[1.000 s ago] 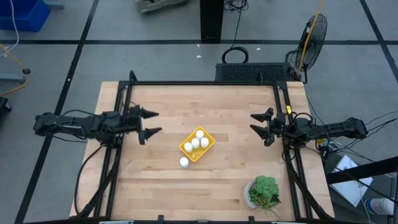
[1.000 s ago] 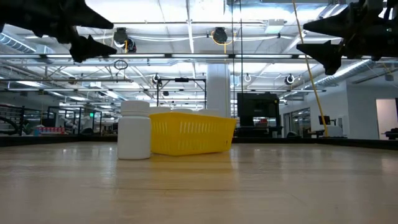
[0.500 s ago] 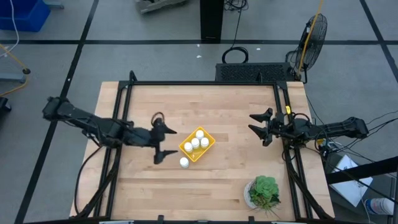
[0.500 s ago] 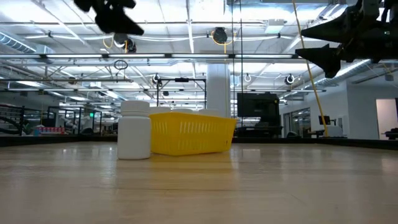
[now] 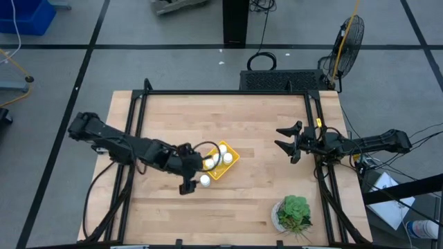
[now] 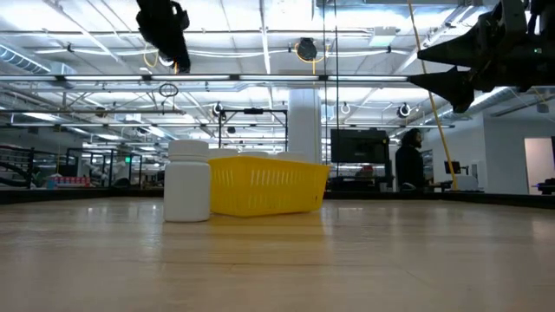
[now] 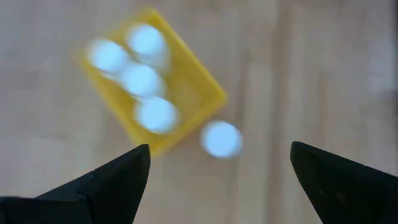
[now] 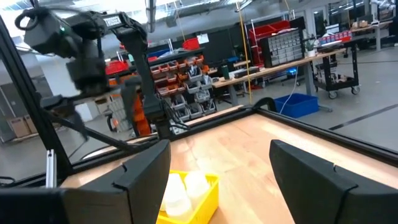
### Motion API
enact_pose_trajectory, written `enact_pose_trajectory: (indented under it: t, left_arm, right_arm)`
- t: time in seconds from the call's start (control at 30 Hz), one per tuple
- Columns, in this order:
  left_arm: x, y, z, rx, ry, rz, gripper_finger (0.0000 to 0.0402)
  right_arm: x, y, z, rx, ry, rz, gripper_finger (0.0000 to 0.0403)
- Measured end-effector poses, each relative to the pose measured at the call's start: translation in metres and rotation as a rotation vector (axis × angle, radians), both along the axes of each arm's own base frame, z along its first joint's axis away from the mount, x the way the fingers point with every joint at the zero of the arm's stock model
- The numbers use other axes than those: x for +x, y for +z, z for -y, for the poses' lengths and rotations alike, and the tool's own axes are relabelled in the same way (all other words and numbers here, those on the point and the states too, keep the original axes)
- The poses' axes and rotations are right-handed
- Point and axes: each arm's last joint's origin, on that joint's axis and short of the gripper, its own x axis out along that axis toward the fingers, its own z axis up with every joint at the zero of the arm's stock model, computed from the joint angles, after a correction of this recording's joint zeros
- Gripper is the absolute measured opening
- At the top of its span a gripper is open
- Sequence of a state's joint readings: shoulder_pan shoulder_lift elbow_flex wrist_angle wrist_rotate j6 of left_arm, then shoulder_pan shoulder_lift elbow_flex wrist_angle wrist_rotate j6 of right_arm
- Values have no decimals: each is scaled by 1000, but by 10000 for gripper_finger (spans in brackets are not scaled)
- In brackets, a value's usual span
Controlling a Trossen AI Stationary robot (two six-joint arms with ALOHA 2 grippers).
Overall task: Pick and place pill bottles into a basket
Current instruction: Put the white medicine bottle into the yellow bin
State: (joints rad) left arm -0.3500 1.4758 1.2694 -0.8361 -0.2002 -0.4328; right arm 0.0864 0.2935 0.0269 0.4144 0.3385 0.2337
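4 pill bottles [image 5: 218, 158] in basket [image 5: 232, 156], 1 bottle [image 5: 205, 180] outside (touching its edge). Left gripper [image 5: 185, 168] above it, fingers wide, empty. Right gripper [image 5: 285, 139] part open.

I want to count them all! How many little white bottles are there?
5. Four small white capped pill bottles stand inside the shallow square yellow plastic basket; one more white pill bottle stands on the wooden table just outside it. None seem hidden.

The left gripper [image 5: 188, 166] has swung in from the table's left edge to above the lone pill bottle [image 5: 205, 180].
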Motion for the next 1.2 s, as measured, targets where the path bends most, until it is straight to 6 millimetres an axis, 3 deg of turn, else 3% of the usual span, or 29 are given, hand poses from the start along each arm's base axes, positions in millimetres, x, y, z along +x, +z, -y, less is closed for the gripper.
enact_pose_trajectory:
  t: [0.23, 0.6, 0.93, 1.2]
  left_arm:
    - [15, -17, 8, -178, 11, -121, 390]
    - [33, -52, 1, -113, 55, -244, 390]
    - [45, -66, -11, -47, 46, -259, 390]
    - [53, -81, -5, -95, -55, -288, 390]
  right_arm:
    - [0, 0, 0, -10, 1, 0, 265]
    - [0, 3, 0, -33, -1, 22, 265]
    - [0, 3, 0, -33, -1, 22, 265]
    - [0, 3, -1, -36, 24, 22, 265]
